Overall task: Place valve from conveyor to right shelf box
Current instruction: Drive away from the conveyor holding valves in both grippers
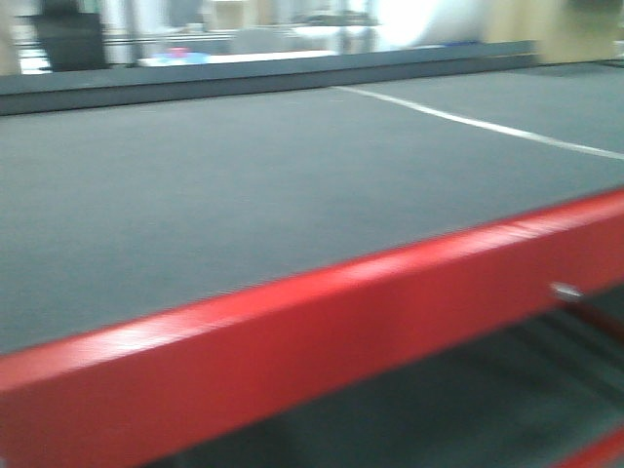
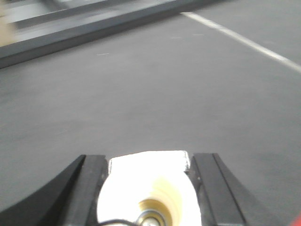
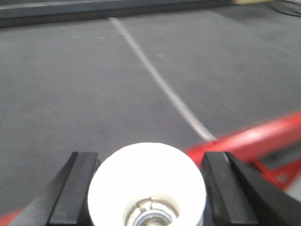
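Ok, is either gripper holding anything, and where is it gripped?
Both. The left gripper clamps a valve by its white end cap; the right gripper holds a second valve the same way.

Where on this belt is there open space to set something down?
The belt is bare from the red rail to the dark far rail, on both sides of the white line. Crowded only in the grips: the left end effector holds a valve, the right end effector another.
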Tool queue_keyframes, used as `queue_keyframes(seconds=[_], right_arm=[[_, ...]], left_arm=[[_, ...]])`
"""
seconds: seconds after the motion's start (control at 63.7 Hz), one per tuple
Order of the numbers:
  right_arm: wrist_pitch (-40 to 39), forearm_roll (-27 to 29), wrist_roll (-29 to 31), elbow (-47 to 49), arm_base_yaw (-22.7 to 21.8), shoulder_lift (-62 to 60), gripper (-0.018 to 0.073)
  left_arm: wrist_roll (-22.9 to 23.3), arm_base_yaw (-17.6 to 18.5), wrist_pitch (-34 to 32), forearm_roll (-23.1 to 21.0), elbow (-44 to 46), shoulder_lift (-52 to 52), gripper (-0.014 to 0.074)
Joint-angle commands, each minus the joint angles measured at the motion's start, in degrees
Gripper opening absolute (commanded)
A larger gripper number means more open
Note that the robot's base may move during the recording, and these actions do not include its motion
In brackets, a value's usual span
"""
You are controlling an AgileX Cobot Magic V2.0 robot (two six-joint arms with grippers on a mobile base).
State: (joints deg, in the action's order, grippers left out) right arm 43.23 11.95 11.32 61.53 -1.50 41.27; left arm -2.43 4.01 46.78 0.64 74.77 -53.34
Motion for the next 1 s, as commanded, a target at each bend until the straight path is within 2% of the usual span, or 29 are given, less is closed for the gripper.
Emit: queue_keyframes(seconds=[0.0,0.989], right_arm=[[-4.31,-0.13,0.26,0.94,-0.10,-0.35,-0.0153],[-4.31,-0.13,0.26,0.94,-0.10,-0.35,-0.0153]], left_arm=[[0.34,0.33,-3.28,-0.32,0.29,0.34,-0.0111],[0.34,0.33,-3.28,-0.32,0.29,0.34,-0.0111]])
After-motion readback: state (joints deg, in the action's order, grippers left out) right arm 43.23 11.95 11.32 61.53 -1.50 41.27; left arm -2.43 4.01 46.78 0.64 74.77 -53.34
